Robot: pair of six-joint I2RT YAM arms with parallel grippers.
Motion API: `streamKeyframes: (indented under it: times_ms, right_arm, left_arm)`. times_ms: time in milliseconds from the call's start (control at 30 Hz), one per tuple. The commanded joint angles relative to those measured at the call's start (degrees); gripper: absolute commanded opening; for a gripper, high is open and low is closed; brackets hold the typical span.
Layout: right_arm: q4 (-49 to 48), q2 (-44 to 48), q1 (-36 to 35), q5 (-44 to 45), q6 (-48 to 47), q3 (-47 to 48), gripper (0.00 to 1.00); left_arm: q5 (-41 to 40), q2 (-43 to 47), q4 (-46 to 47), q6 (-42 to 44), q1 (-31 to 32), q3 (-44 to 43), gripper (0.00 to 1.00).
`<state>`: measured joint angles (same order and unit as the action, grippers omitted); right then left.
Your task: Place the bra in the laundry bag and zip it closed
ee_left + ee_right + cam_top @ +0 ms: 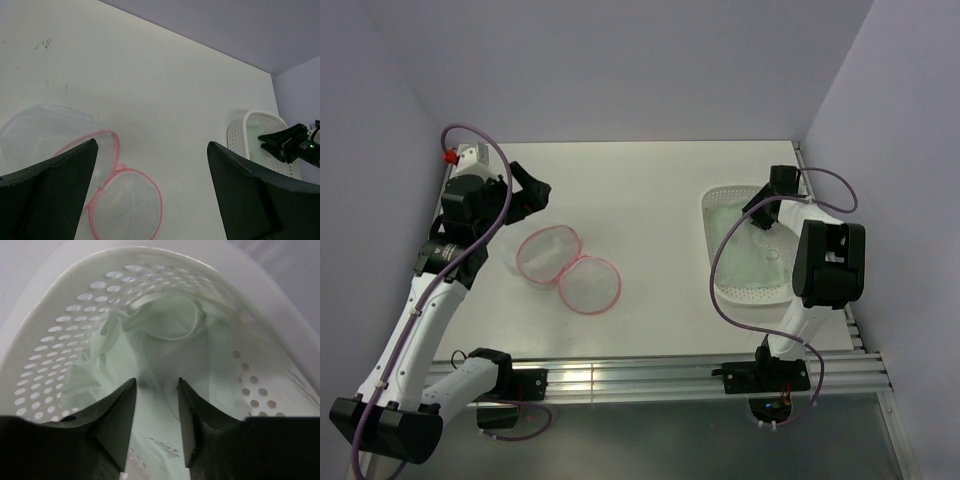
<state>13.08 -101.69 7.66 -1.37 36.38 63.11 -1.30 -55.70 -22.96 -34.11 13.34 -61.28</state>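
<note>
The laundry bag [568, 270] lies open on the table as two round white mesh discs with pink rims; it also shows in the left wrist view [127, 210]. My left gripper [530, 190] is open and empty, above the table [152, 143] just left of and behind the bag. The bra [165, 325], pale mint sheer fabric, lies crumpled inside the white perforated basket [60, 320]. My right gripper [157, 382] is down in the basket [720, 200], its jaws partly apart with a fold of the bra [750, 255] between them.
The basket stands at the right side of the table, close to the right wall. The right gripper [280, 142] shows over the basket [237, 135] in the left wrist view. Aluminium rails run along the table's near edge [650, 375].
</note>
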Motion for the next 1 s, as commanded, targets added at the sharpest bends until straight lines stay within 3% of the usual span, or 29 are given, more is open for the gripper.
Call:
streamKeyframes:
  times_ms: [0,167,233,767,967]
  right_arm:
    - [-2.19,-0.61,-0.10,-1.62,-0.26,2.71,0.43]
    - [-1.13,0.26,-0.10,-0.48,-0.70,2.90,0.06]
    - [-0.78,2.01,-0.10,-0.13,-0.78,2.46,0.00]
    - [8.01,27.85,-1.24,3.30,-1.93,3.50,0.00]
    - [12.31,35.50,-6.42,3.91,-3.25,9.20,0.00]
  left_arm:
    - [0.86,-0.81,1.69,0.09,-0.16,-1.21,0.99]
    - [1.74,-1.43,1.52,-0.08,-0.16,-1.13,0.99]
    - [1.74,-1.60,1.60,-0.17,-0.16,-1.21,0.99]
    - [4.20,-4.24,0.90,-0.70,0.28,-1.83,0.98]
    - [4.02,-3.71,1.08,-0.96,0.45,-1.65,0.99]
